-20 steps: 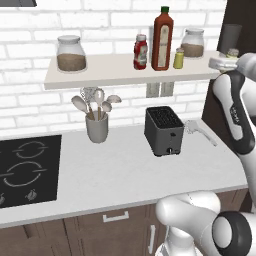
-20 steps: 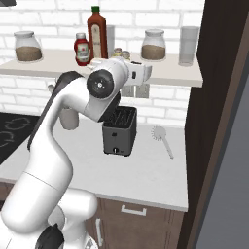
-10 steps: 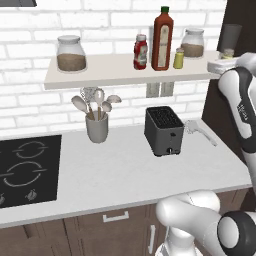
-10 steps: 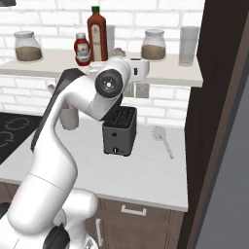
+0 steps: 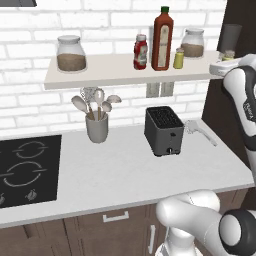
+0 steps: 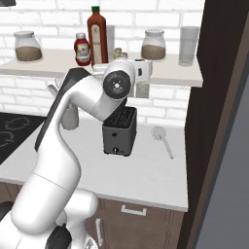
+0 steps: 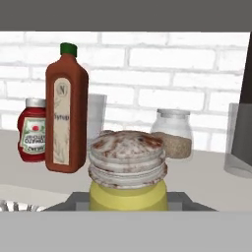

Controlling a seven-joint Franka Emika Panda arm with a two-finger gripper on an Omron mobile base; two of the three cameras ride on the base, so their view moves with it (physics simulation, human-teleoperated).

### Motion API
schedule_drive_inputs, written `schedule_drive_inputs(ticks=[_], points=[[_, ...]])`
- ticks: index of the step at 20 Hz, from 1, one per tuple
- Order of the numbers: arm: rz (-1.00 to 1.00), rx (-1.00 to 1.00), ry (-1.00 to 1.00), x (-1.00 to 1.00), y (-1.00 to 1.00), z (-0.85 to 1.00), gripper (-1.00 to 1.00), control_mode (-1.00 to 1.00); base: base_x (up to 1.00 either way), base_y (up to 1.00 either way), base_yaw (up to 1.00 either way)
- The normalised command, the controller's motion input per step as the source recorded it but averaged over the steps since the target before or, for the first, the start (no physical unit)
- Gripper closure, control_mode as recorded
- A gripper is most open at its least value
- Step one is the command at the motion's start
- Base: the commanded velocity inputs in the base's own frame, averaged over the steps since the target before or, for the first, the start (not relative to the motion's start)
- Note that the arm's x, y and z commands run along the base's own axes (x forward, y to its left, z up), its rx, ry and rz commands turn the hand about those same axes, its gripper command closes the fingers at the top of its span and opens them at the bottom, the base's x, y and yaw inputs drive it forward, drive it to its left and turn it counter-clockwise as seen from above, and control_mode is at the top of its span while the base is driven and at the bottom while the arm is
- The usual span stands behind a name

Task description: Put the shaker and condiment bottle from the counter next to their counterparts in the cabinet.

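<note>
My gripper (image 7: 128, 203) is shut on the shaker (image 7: 128, 172), a yellow cylinder with a silvery cap that sits close up in the hand view. The hand hovers at shelf height by the right end of the cabinet (image 5: 105, 75), where the held shaker (image 5: 229, 54) pokes above my gripper (image 5: 221, 68). On the board stand the squat red condiment bottle (image 5: 141, 51) (image 7: 32, 135), the tall dark-red bottle (image 5: 162, 39) (image 7: 66, 113) and a second small yellow shaker (image 5: 179, 58) (image 6: 117, 52).
Two glass jars (image 5: 70, 53) (image 5: 193, 43) and a clear tumbler (image 5: 229, 37) also share the shelf. Below on the counter are a black toaster (image 5: 163, 131), a utensil holder (image 5: 96, 125), a brush (image 5: 199, 131) and the hob (image 5: 27, 167). A dark tall unit (image 6: 223, 112) bounds the right.
The arm's elbow has swung a little to the right; the hand with the shaker has stayed at shelf height and edged slightly toward the shelf.
</note>
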Motion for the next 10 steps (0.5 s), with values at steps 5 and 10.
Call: schedule_drive_inputs(ticks=[5, 10], points=[[0.00, 0.00, 0.02, 0.00, 0.00, 0.00, 1.00, -1.00, 0.00, 0.00, 0.00], [0.00, 0.00, 0.00, 0.01, 0.03, 0.00, 1.00, -1.00, 0.00, 0.00, 0.00]])
